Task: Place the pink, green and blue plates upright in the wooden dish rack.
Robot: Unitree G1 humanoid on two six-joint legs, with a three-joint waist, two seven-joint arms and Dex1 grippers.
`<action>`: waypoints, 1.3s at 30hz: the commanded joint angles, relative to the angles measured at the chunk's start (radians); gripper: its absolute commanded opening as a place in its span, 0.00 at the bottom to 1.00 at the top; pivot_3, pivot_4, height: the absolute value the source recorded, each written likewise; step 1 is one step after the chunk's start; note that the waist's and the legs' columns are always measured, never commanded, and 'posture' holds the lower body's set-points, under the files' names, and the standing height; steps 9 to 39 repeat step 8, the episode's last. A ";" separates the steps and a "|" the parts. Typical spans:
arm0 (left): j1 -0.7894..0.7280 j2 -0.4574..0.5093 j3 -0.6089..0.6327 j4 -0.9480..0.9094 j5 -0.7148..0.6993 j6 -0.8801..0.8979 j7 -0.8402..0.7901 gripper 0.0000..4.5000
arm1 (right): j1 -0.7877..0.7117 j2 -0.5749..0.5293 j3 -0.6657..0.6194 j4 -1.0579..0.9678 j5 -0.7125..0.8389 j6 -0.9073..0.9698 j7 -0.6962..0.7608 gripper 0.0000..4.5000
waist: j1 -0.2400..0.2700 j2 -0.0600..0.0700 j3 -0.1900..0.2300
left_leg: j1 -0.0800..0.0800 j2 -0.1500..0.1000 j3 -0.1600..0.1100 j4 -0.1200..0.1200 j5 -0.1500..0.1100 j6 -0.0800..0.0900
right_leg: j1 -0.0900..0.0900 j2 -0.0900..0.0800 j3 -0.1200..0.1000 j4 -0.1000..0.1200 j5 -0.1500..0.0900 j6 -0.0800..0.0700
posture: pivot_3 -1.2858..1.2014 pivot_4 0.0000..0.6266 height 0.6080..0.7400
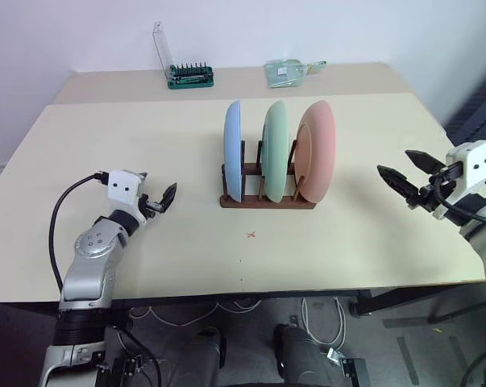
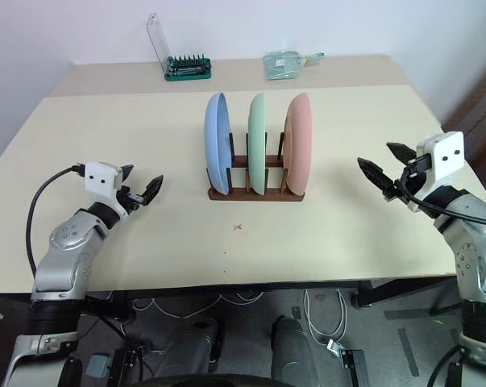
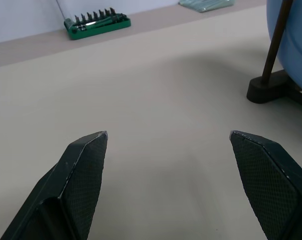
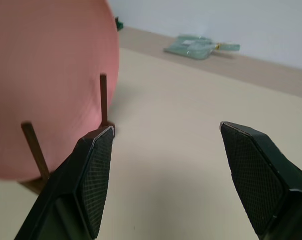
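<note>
- We see all three plates standing on edge in the rack (image 1: 267,199) mid-desk: blue plate (image 1: 233,150) on the left, green plate (image 1: 274,149) in the middle, pink plate (image 1: 317,151) on the right.
- The plates face left and right; the rack's long axis runs across the desk (image 1: 105,129).
- The rack lies between our arms. The right gripper (image 1: 403,175) is off the pink plate's side, apart from it; the left gripper (image 1: 158,199) is off the blue plate's side, also apart. Neither is clearly nearer.
- Both grippers are partly open and hold nothing.
- Both arms reach roughly level over the desk; the right gripper angles in toward the rack.
- We judge the placing done, with no grasp left to make.
- A tool case (image 1: 189,76) sits at the far edge.
</note>
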 commanded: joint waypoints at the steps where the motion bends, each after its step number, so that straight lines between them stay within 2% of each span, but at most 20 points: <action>1: 0.005 0.015 -0.007 -0.022 0.013 -0.016 -0.011 0.90 | 0.014 0.006 -0.030 0.019 -0.018 -0.047 0.027 0.77 | 0.000 0.000 0.000 | 0.000 0.000 0.000 0.000 0.000 0.000 | 0.000 0.000 0.000 0.000 0.000 0.000 | 0.52 0.24 1.00; 39: -0.004 0.009 -0.003 -0.014 0.021 -0.014 -0.006 0.90 | 0.033 0.031 -0.017 -0.010 -0.028 -0.044 0.018 0.77 | -0.002 0.000 0.000 | 0.000 0.000 0.000 0.000 0.000 0.000 | 0.000 0.000 0.000 0.000 0.000 0.000 | 0.52 0.24 1.00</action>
